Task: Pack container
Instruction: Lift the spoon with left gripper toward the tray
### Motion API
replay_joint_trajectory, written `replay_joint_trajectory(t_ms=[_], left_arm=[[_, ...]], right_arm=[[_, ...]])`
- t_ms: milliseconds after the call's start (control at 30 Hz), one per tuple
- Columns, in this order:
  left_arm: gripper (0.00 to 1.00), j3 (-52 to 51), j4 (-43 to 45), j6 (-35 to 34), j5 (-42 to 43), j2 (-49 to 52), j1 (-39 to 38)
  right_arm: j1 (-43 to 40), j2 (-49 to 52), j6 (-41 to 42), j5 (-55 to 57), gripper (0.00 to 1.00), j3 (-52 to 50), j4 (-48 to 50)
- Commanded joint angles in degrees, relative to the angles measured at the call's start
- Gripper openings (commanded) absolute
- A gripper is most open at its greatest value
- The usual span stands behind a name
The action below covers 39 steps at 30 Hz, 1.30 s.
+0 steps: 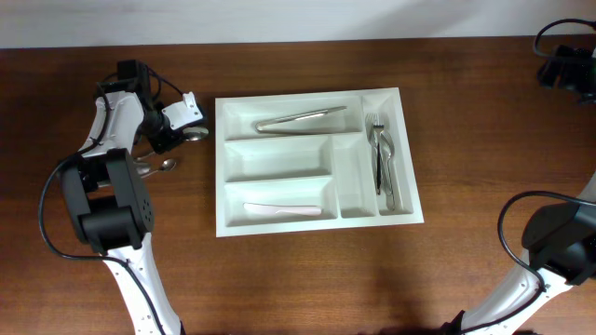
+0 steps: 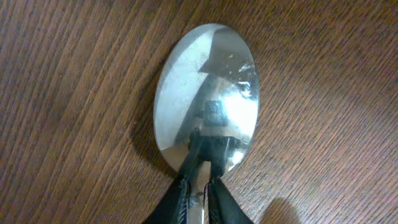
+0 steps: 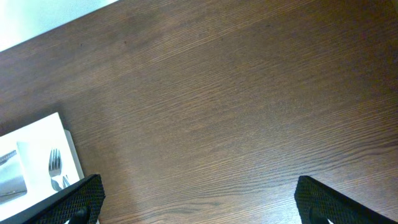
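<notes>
The container, a white five-compartment cutlery tray (image 1: 222, 167), lies mid-table. It holds a metal utensil (image 1: 303, 119) in the top compartment, forks (image 1: 384, 163) in the far-right narrow one and a white utensil (image 1: 282, 209) in the bottom one. My left gripper (image 1: 186, 133) is just left of the tray's top-left corner. It is shut on the neck of a metal spoon (image 2: 205, 93), low over the wood, with the fingers (image 2: 200, 186) pinching the handle. My right gripper (image 3: 199, 193) is open and empty over bare wood at the far right (image 1: 563, 65).
More metal spoons (image 1: 158, 167) lie on the table left of the tray, below my left gripper. The tray's corner (image 3: 37, 140) and a fork (image 3: 55, 165) show at the left of the right wrist view. The table's back edge runs along the top.
</notes>
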Motion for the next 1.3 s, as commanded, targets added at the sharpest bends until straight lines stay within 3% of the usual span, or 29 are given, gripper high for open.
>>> replay_joint_trajectory(t_ms=[0,200,333,733,1267], left_arm=[[0.1,1.09,-0.31,0.74,1.36,0.92,0.24],[0.09,2.47,-0.44,-0.66,1.4,0.92,0.24],[0.02,2.49,-0.46,-0.66,1.4,0.92,0.24],[0.02,10.93,-5.49,-3.85,1.62,0.7,0.2],[0.02,11.52,-7.85,-3.82,1.6,-5.9,-0.35]], right_arm=[[-0.07,-0.42,0.48,0.31,0.99,-0.28,0.04],[-0.07,-0.42,0.48,0.31,0.99,-0.28,0.04],[-0.07,-0.42,0.48,0.33,0.99,-0.28,0.04],[-0.07,-0.42,0.48,0.31,0.98,-0.28,0.04],[-0.07,-0.42,0.48,0.31,0.99,-0.28,0.04]])
